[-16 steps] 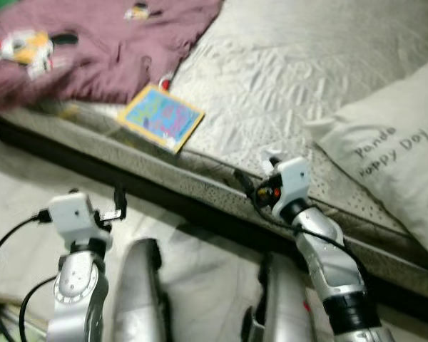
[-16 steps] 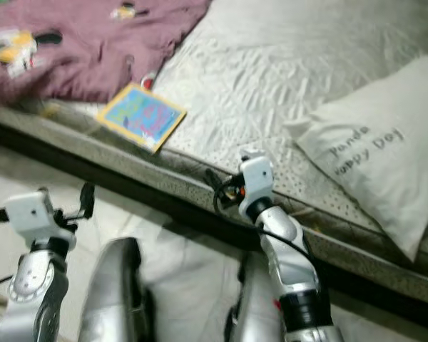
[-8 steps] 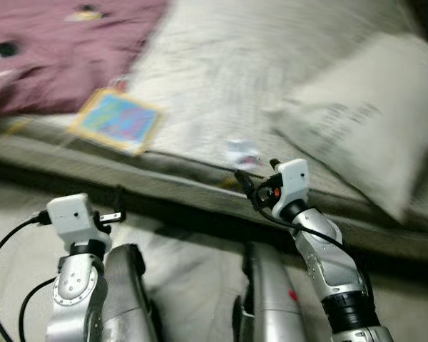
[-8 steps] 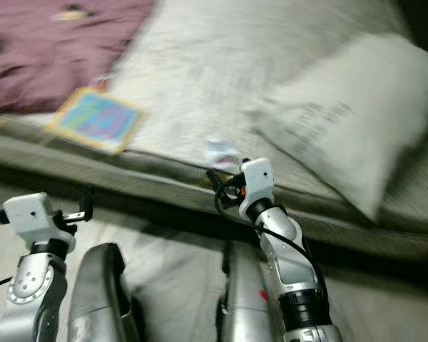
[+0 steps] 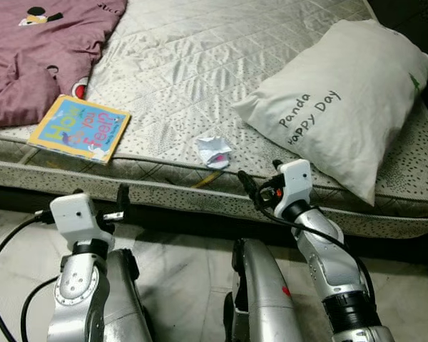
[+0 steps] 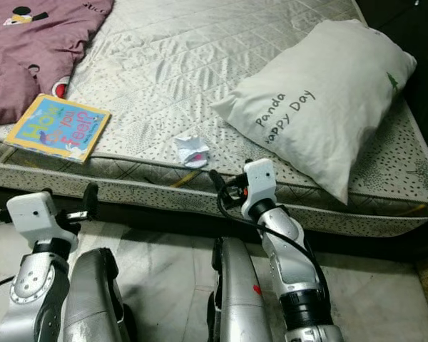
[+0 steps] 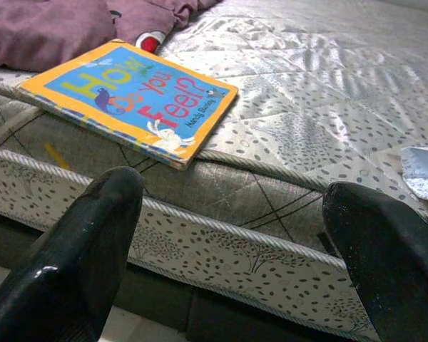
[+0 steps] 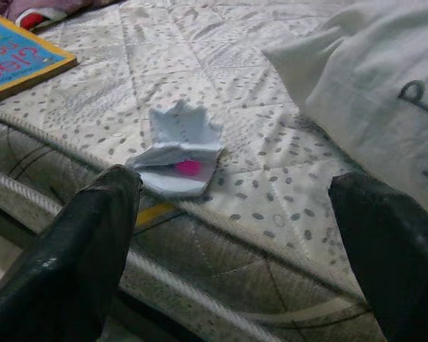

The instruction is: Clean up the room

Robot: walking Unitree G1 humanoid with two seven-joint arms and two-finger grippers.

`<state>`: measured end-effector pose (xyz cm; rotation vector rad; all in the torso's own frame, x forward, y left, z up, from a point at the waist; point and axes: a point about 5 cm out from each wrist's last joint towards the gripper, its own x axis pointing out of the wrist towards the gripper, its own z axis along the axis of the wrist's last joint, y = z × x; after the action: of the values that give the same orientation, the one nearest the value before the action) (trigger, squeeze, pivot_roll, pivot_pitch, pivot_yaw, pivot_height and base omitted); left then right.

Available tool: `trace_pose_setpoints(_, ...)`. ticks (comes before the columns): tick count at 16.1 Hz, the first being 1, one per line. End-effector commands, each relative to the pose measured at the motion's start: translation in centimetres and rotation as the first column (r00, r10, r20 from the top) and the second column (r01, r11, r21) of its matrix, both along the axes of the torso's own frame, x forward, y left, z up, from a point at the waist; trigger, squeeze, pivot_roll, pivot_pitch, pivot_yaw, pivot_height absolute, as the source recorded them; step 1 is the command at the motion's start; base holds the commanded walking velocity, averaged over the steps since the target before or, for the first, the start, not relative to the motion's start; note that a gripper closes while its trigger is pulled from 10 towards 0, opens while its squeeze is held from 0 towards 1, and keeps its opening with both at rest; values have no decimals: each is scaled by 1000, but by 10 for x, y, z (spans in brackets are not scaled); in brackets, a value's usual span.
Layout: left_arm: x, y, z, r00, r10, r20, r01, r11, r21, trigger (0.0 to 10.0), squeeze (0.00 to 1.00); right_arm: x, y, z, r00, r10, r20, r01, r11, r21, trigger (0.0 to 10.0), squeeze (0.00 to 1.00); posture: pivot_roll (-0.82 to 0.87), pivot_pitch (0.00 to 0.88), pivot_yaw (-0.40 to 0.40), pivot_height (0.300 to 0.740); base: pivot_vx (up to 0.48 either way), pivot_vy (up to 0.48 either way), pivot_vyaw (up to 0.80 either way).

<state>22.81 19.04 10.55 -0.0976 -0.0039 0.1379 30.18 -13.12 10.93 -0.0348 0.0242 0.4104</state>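
A bare quilted mattress [image 5: 200, 85] lies across the scene, its speckled edge running just beyond both raised arms. On it, near the front edge and roughly midway along, sits a small crumpled white wrapper [image 5: 213, 151] with a spot of pink showing in its folds (the right wrist view makes the pink clear). To the robot's left of the wrapper, and well apart from it, a children's picture book [image 5: 79, 128] with a yellow border and blue cover lies flat close to the mattress edge; its title reads "How do you feel?" in the left wrist view. Behind the book, a maroon cloth [image 5: 36, 50] with cartoon prints is bunched at the far left corner. To the robot's right of the wrapper, a white pillow [image 5: 342, 100] printed "Panda Happy Day" rests on the mattress. The left pincer [image 7: 235, 249] is held low in front of the mattress side, below the book, its two black fingers [image 7: 78, 263] spread wide with nothing between them. The right pincer [image 8: 235, 242] hovers before the mattress edge facing the wrapper, likewise spread wide and empty. Pale tiled floor [image 5: 178, 263] lies beneath the arms.
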Motion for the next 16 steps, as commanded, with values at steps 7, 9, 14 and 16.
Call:
trace_pose_setpoints(7, -1, -2, 0, 1000, -9, -10, 9, 1000, 15, 10000, 0, 2, -2, -3, 1000, -1, -1, 1, 1000, -18, 10000, 0, 5, 172, -76, 522, 131, 0, 0)
trace_pose_setpoints(9, -1, -2, 1, 1000, -14, 0, 14, 1000, 3, 10000, 0, 3, -3, -4, 1000, -1, -5, 1, 1000, -26, 10000, 0, 7, 174, -75, 522, 0, 0, 0)
trace_pose_setpoints(14, -12, 2, 3, 1000, -1, -14, 1, 1000, 14, 10000, 0, 20, 10, -16, 986, 86, -145, -98, 992, -80, 10000, 0, 65, 201, -73, 522, 0, 0, 0)
trace_pose_setpoints(16, -25, 7, 2, 999, 9, -41, -8, 1000, 27, 10000, 0, 31, 29, -20, 972, 134, -195, -155, 983, -96, 10000, 0, 115, 226, -71, 522, 0, 0, 0)
